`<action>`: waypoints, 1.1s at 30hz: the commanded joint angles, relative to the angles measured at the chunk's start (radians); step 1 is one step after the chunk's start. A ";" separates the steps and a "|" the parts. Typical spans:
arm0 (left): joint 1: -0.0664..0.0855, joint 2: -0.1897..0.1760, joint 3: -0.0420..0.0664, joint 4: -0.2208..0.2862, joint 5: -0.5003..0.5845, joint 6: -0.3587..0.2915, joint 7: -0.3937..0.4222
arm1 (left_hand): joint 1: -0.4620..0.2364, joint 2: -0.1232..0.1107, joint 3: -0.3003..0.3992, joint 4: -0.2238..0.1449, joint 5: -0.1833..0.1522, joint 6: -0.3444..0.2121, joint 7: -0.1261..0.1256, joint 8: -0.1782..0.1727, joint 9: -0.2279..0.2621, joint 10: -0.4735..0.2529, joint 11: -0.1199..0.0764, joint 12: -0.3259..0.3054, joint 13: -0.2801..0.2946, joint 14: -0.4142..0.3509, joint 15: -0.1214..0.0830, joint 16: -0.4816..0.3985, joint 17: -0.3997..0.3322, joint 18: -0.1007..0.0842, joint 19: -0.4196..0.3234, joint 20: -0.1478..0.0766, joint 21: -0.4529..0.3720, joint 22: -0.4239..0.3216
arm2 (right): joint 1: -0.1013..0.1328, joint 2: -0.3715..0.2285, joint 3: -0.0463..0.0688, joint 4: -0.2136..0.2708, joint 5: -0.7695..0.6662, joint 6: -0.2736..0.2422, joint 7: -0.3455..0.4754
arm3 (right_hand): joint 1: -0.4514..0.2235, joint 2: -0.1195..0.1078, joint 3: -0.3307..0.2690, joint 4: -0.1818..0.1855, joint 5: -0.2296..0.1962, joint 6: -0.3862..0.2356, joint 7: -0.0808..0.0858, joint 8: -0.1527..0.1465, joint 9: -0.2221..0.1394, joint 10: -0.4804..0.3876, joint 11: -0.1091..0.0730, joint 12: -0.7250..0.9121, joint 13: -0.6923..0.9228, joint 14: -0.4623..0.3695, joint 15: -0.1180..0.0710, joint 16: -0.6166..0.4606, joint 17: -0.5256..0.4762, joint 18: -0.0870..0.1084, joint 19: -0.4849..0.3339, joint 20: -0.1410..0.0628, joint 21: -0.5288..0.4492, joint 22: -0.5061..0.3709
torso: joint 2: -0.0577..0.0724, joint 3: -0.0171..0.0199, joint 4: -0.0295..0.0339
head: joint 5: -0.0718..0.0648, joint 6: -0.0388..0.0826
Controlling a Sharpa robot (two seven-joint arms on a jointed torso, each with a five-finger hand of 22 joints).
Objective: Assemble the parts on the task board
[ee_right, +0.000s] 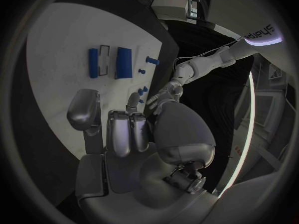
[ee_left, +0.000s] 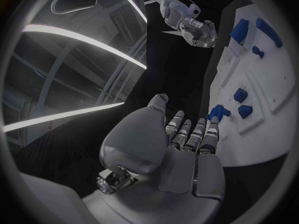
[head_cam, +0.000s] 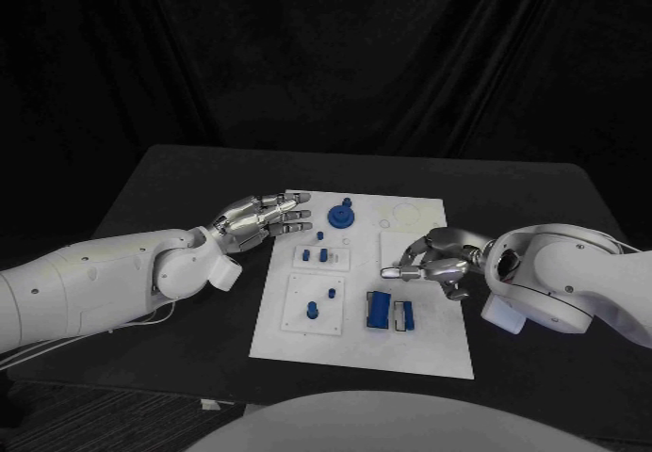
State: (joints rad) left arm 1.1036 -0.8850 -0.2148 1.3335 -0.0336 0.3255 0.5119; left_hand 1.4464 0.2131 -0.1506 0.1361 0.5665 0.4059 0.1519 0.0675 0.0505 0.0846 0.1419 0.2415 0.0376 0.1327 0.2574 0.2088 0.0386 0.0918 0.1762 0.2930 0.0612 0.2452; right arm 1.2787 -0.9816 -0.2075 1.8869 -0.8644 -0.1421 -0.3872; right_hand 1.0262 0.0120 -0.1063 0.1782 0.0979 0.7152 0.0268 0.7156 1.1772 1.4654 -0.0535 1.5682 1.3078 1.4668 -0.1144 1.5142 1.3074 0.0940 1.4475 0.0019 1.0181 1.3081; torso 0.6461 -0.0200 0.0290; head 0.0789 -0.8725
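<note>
Black counter [head_cam: 163,188] spreads wide around the white task board [head_cam: 365,350], with bare dark surface on its left, right and far sides; the near edge of the board lies close to the counter's front edge. The board sits in the middle, long side running away from the robot.

On the board, a round blue part with a post [head_cam: 340,217] stands near the far left corner. Closer in, two small blue pegs [head_cam: 317,254] stand on a raised white square, and two more blue pegs stand on the next square toward the robot. Beside that square, two flat blue blocks [head_cam: 387,311] stand side by side near the board's middle.

Left robot hand [head_cam: 261,220] hovers at the board's left edge, near the round part, fingers stretched out together and pointing over the edge; it holds nothing, and the left wrist view shows the fingertips [ee_left: 212,129] just short of the blue pegs.

Right robot hand [head_cam: 432,261] hangs over the right half of the board, above a bare white area beyond the blue blocks, fingers loosely curled downward; whether anything sits between them I cannot tell.
</note>
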 commanded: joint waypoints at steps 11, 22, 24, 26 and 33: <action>-0.002 -0.012 0.001 0.019 0.002 -0.001 0.058 | 0.001 -0.002 0.011 -0.012 0.012 0.006 -0.007 0.006 0.000 0.014 0.006 0.020 0.004 0.014 0.000 0.013 0.002 -0.008 0.017 0.000 0.004 0.004 | -0.111 -0.022 0.000 0.046 -0.745 -0.251 0.158 | 0.225 -0.007 -0.001 -0.092 0.221 -0.258 0.070 -0.267 -0.296 0.105 0.049 0.003 0.263 0.058 0.042 -0.021 0.009 0.011 -0.009 0.030 -0.042 0.118 | 0.000 0.0002 -0.0008 | 0.003 0.000; -0.002 -0.019 0.001 0.024 0.002 0.001 0.066 | 0.000 -0.003 0.013 -0.015 0.016 0.005 -0.008 0.006 0.000 0.018 0.008 0.025 0.004 0.015 0.000 0.014 0.002 -0.008 0.017 0.000 0.004 0.004 | -0.242 -0.020 0.000 0.056 -1.078 -0.304 0.032 | 0.216 -0.128 0.019 0.095 0.111 -0.415 0.091 -0.152 -0.350 0.105 0.066 0.003 0.263 0.056 0.058 -0.029 -0.007 0.013 -0.006 0.042 -0.065 0.115 | 0.000 -0.0001 0.0002 | 0.003 0.000; -0.002 -0.019 0.001 0.023 0.002 0.002 0.065 | 0.000 -0.003 0.013 -0.015 0.016 0.005 -0.008 0.006 0.000 0.018 0.009 0.026 0.004 0.015 0.000 0.014 0.002 -0.008 0.017 0.000 0.004 0.002 | -0.253 -0.020 0.000 0.056 -1.095 -0.296 0.015 | 0.205 -0.153 0.014 0.115 0.084 -0.420 0.092 -0.137 -0.352 0.105 0.070 0.003 0.263 0.055 0.058 -0.031 -0.012 0.013 -0.007 0.044 -0.071 0.114 | 0.000 -0.0001 -0.0003 | 0.003 0.000; -0.003 -0.019 0.001 0.023 0.002 0.002 0.065 | 0.000 -0.003 0.013 -0.015 0.016 0.005 -0.008 0.006 0.000 0.018 0.009 0.026 0.004 0.015 0.000 0.014 0.002 -0.008 0.017 0.000 0.004 0.002 | -0.261 -0.020 0.000 0.056 -1.105 -0.288 0.002 | 0.178 -0.177 0.009 0.118 0.043 -0.426 0.093 -0.105 -0.351 0.105 0.074 0.003 0.263 0.053 0.061 -0.034 -0.020 0.014 -0.009 0.046 -0.083 0.112 | 0.000 -0.0002 -0.0003 | 0.004 0.000; -0.004 -0.017 0.001 0.019 0.002 0.005 0.060 | 0.000 -0.003 0.014 -0.016 0.017 0.005 -0.007 0.007 0.000 0.018 0.009 0.026 0.004 0.015 0.000 0.014 0.002 -0.008 0.016 0.000 0.004 0.001 | -0.275 -0.010 0.000 0.054 -1.120 -0.286 -0.024 | 0.132 -0.212 -0.015 0.120 -0.033 -0.444 0.088 -0.001 -0.329 0.105 0.075 0.003 0.263 0.052 0.063 -0.037 -0.027 0.017 -0.011 0.049 -0.102 0.109 | 0.000 0.0001 -0.0001 | -0.001 0.000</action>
State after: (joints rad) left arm 1.1017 -0.9041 -0.2148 1.3516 -0.0336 0.3236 0.5532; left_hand 1.4464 0.2131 -0.1386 0.1241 0.5811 0.4093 0.1484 0.0675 0.0502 0.0948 0.1522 0.2622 0.0405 0.1399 0.2574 0.2165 0.0393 0.0919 0.1834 0.2930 0.0612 0.2482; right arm 1.0072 -0.9935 -0.2083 1.9396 -1.9293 -0.4110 -0.3547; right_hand 1.1666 -0.1996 -0.1147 0.2993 0.0686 0.2776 0.1169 0.7092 0.8470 1.4649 0.0147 1.5682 1.3074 1.4667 -0.0570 1.4821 1.2813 0.0940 1.4368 0.0417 0.9199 1.3077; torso 0.6464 -0.0199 0.0288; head 0.0801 -0.8725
